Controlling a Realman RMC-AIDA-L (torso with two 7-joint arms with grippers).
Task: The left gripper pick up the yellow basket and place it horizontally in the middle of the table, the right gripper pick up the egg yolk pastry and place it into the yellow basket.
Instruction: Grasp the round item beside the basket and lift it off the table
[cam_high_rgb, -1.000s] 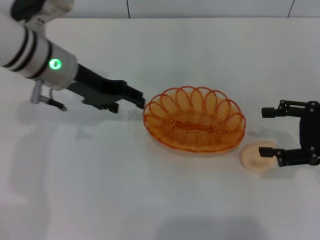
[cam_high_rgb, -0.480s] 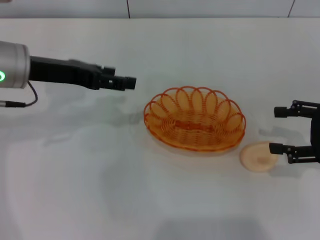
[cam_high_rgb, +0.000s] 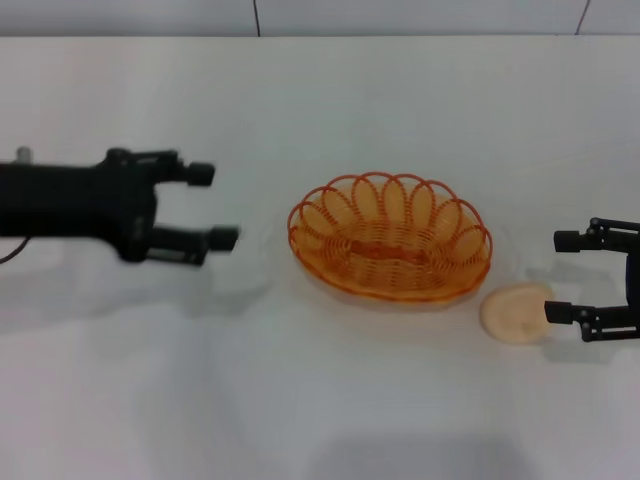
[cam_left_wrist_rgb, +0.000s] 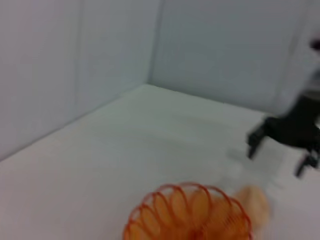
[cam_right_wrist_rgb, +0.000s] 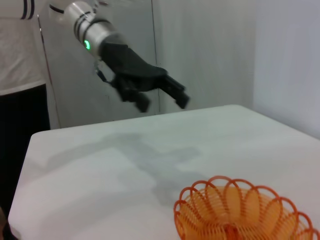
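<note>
The orange basket (cam_high_rgb: 390, 240) lies flat with its long side across the middle of the white table (cam_high_rgb: 320, 400); it also shows in the left wrist view (cam_left_wrist_rgb: 189, 215) and the right wrist view (cam_right_wrist_rgb: 240, 210). The basket is empty. The egg yolk pastry (cam_high_rgb: 515, 313) lies on the table just right of the basket, also in the left wrist view (cam_left_wrist_rgb: 254, 202). My left gripper (cam_high_rgb: 207, 205) is open and empty, well left of the basket; the right wrist view shows it (cam_right_wrist_rgb: 162, 98) raised above the table. My right gripper (cam_high_rgb: 562, 277) is open at the right edge, its lower fingertip hovering by the pastry's right side.
A pale wall runs along the table's far edge (cam_high_rgb: 320, 18). In the right wrist view a person in a white top (cam_right_wrist_rgb: 20, 45) stands beyond the table's left end.
My left gripper has drawn back leftward from the basket's rim, lifted and turned, fingers spread. My right gripper has drifted slightly right, so the pastry now lies off its fingertip instead of under it.
</note>
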